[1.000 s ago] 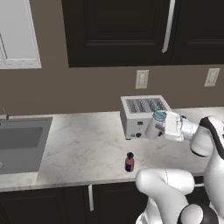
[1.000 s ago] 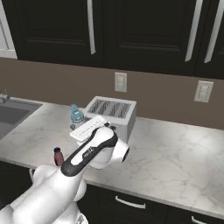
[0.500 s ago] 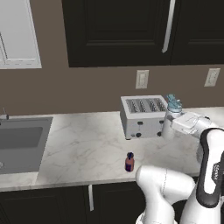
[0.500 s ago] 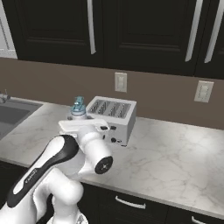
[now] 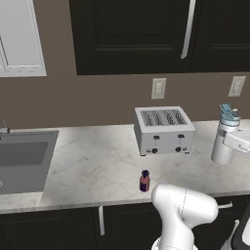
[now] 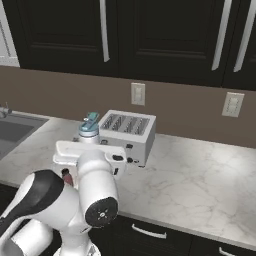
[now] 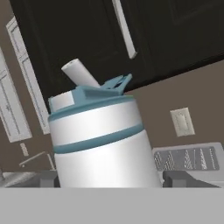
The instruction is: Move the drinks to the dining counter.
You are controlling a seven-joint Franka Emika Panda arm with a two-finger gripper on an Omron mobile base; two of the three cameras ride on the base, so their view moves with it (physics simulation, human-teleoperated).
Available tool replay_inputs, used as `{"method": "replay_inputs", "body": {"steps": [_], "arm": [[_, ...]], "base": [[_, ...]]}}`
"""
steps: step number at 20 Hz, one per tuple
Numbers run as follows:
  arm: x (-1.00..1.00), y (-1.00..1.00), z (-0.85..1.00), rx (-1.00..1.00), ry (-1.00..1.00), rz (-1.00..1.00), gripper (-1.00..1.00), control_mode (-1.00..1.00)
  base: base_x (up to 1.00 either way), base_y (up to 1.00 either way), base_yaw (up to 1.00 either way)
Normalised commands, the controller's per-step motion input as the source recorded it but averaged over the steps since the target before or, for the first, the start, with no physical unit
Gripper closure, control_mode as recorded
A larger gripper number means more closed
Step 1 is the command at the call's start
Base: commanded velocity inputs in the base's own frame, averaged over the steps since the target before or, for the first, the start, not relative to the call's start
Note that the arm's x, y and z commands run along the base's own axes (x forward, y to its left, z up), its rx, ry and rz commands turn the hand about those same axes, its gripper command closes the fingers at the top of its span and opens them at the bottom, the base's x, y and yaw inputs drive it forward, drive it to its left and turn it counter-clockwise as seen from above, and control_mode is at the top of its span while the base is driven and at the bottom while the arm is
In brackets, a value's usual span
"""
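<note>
I read no label on the white bottle. My gripper sits level at the toaster's three o'clock, jaws closed on that bottle.

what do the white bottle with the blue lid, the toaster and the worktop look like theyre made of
White bottle: smooth matte body with a soft sheen, plastic or coated metal; light-blue lid looks like moulded plastic.
Toaster: pale satin casing, likely painted metal or plastic, with dark slots and knobs.
Worktop: white with grey veins, polished marble or a stone look-alike.
</note>
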Motion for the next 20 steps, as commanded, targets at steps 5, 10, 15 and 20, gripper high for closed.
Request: {"method": "replay_inputs", "body": {"steps": [5,10,15,20], "arm": [[-0.96,0.35,0.09,0.00,-0.38,-0.10,1.00,-1.00],[-0.64,0.42,0.36,0.00,-0.24,-0.13,1.00,-1.00],[-0.52,0.78,0.11,0.00,-0.11,-0.19,1.00,-1.00],[-0.44,0.80,0.00,0.00,0.00,-0.22,1.00,-1.00]], "base": [[0.00,0.00,0.00],[0.00,0.00,0.00],[0.00,0.00,0.00],[0.00,0.00,0.00]]}}
